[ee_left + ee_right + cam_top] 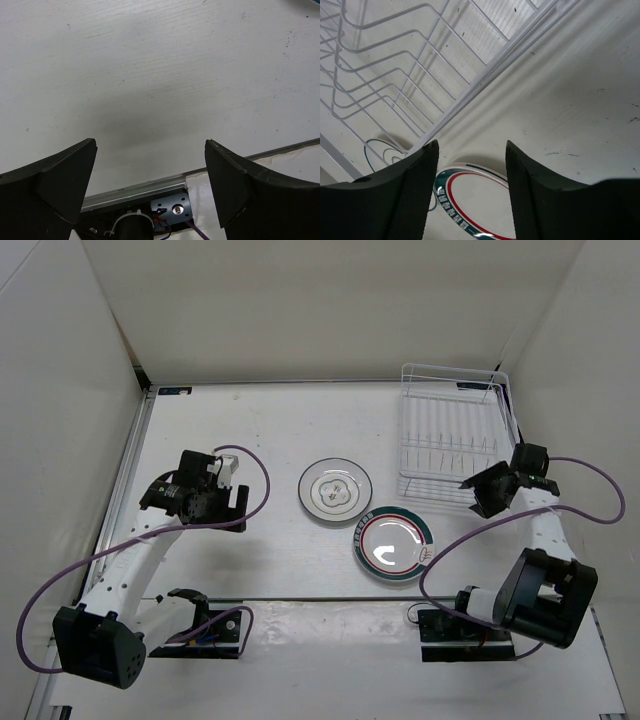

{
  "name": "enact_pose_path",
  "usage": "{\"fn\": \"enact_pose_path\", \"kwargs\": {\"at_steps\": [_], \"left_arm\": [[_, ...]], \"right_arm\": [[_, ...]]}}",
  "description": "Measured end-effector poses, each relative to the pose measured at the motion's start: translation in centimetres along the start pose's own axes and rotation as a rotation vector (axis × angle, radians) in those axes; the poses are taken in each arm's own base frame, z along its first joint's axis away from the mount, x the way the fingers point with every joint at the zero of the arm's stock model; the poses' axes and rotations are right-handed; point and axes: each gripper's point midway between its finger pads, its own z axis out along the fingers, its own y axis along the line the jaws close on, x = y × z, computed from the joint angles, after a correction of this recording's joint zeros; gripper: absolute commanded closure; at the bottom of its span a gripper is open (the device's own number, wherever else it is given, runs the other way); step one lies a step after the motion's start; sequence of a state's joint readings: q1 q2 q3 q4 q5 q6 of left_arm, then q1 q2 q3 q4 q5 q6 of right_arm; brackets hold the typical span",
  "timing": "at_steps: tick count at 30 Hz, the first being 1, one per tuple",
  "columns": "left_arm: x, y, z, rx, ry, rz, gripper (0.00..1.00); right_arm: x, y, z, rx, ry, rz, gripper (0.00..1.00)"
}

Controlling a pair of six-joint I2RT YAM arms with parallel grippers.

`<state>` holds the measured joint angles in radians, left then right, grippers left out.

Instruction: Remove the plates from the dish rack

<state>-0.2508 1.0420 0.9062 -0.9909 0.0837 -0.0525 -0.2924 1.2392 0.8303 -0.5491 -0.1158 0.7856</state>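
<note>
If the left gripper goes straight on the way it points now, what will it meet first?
Most likely the bare table, since the open left gripper tilts down at it and nothing lies between. The flowered plate sits off to the side.

We only get part of the green-rimmed plate, cut by the bottom edge; the dish rack runs off-frame too.

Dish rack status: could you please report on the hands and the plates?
Left hand open, empty. Right hand open, empty, beside dish rack. Rack empty; flower plate and green-rimmed plate flat on table. Nothing in the way.
</note>
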Motion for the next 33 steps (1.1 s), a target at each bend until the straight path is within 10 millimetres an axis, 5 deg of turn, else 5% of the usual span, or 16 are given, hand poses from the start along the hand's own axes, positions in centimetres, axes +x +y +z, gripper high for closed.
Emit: {"fn": "enact_pose_path", "kwargs": {"at_steps": [18, 33], "left_arm": [[0.2, -0.1, 0.3, 0.006, 0.018, -0.002, 0.00], [0.3, -0.1, 0.6, 0.009, 0.037, -0.003, 0.00]], "right_arm": [[-0.3, 0.4, 1.6, -0.058, 0.045, -0.049, 0.91], [-2.7, -2.2, 2.3, 0.070, -0.027, -0.115, 1.00]]}}
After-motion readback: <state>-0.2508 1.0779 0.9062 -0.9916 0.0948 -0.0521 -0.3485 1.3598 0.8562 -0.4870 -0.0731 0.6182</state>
